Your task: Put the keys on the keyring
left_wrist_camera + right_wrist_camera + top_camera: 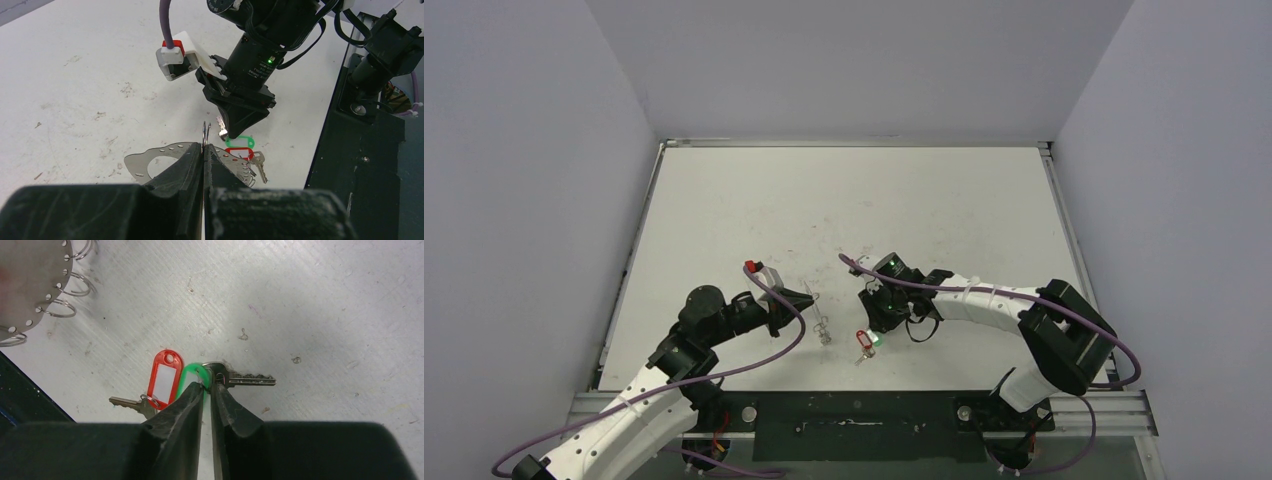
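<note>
Two keys lie close together at the table's near middle. One carries a red tag (164, 377) (239, 153) (862, 338), its silver blade (127, 404) pointing left. The other carries a green tag (190, 377) (240, 142), its blade (245, 380) pointing right. My right gripper (209, 382) (876, 335) reaches down onto them, its tips pinched on the small ring end of the green-tagged key with only a narrow gap. My left gripper (205, 145) (786, 315) is shut on the flat metal keyring (205, 132), which is held upright just left of the keys.
The keyring, a flat perforated metal plate (150, 160) (25, 280) with several wire rings along its edge, is held in the air by my left fingers. The black base rail (360, 160) runs along the table's near edge, right in front of the keys.
</note>
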